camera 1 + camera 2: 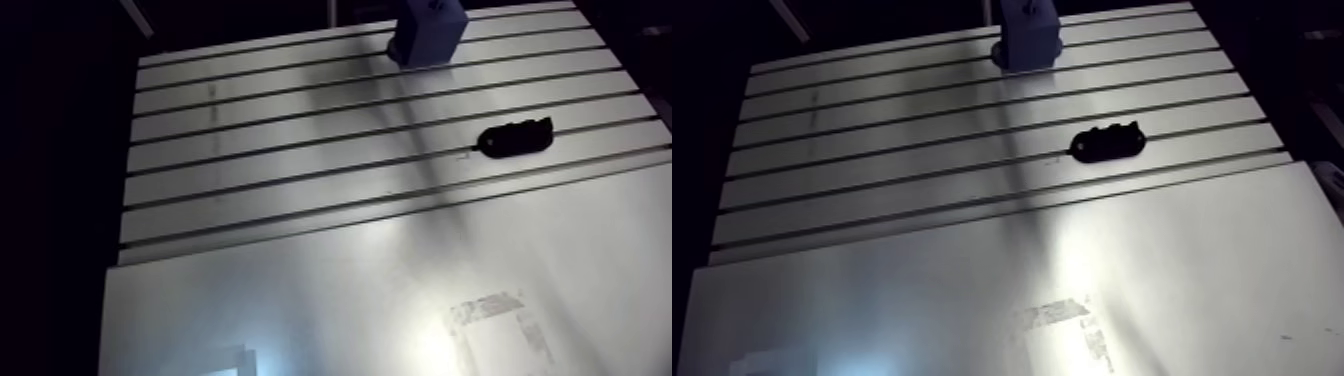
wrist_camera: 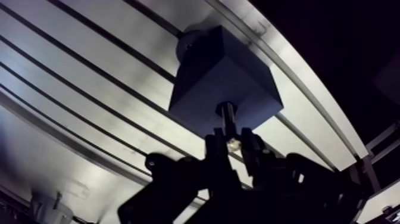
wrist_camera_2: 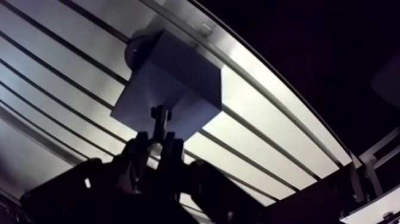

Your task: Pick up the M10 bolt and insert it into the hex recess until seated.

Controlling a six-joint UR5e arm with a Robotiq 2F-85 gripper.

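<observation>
While angled toward the block, the fingers pinch the bolt between them.

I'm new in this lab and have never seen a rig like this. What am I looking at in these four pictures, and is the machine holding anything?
This is one robot arm with a two-finger gripper. Two pictures come from a camera riding on the arm, looking down on the slotted table. The other two come from a camera at the wrist, looking past the gripper. Each pair shows one scene from neighbouring spots. On the table a blue block stands near the far edge, and a black oblong thing lies apart from it; I cannot tell what it is. A smooth plate lies nearer the camera. The gripper is shut on a bolt, whose shank points at the block.
</observation>
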